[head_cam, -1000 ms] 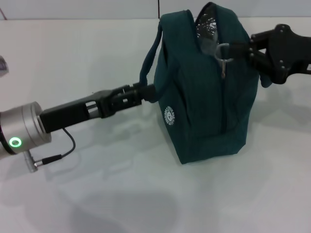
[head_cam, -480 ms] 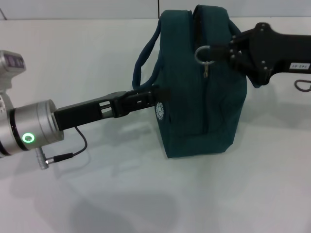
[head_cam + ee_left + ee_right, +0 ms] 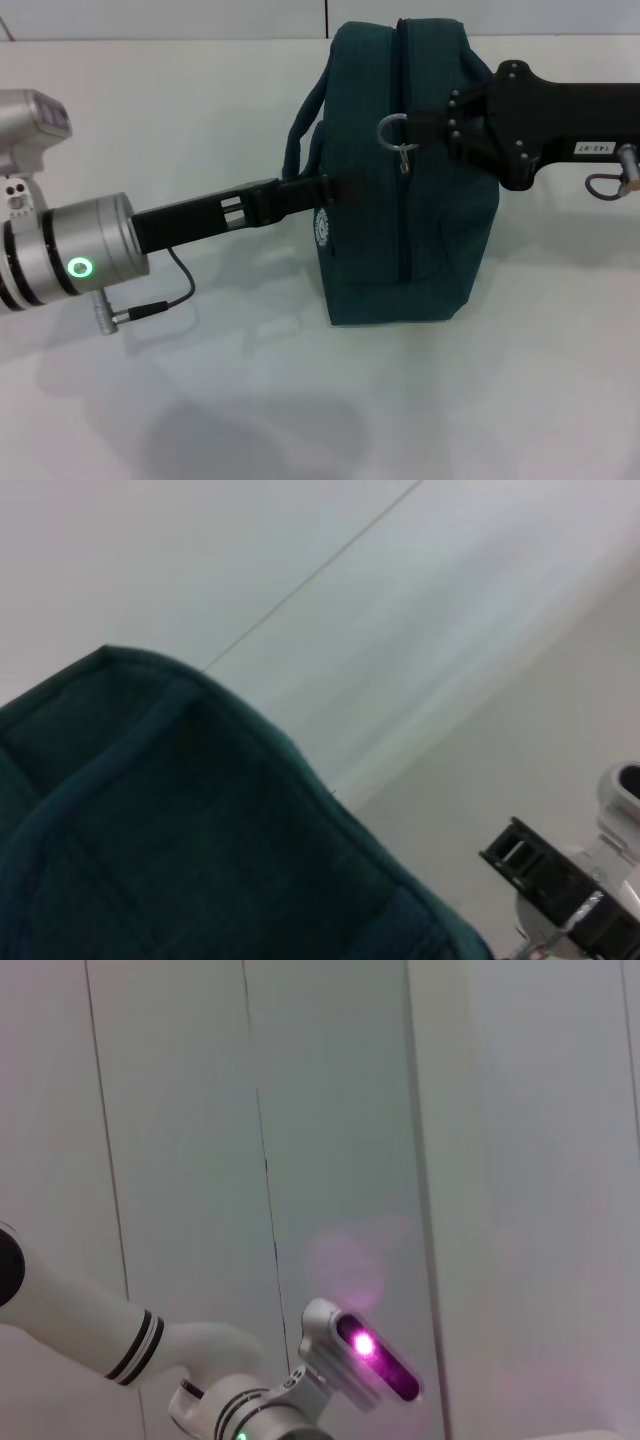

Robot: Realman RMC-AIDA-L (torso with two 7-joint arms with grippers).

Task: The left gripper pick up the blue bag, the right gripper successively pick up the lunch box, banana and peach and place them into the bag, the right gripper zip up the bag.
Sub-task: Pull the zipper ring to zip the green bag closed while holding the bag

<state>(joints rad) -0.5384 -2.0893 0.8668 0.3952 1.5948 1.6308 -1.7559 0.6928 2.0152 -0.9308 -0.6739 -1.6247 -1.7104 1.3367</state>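
Blue bag (image 3: 420, 230): stood upright on the table (image 3: 300, 400), zipper partly open.
Left gripper (image 3: 335, 187): apparently clamped on the handle.
Right gripper (image 3: 420, 128): closed on the ring-pull (image 3: 392, 130).

Robot test lab or demo cell, by the look of it. Plain white tabletop (image 3: 300, 400), bare and uniform. Behind it, pale panelled walls (image 3: 330, 1110) with thin vertical seams. No household furnishings visible; only white-and-silver robot arm hardware (image 3: 120, 1340) with lit status lights.
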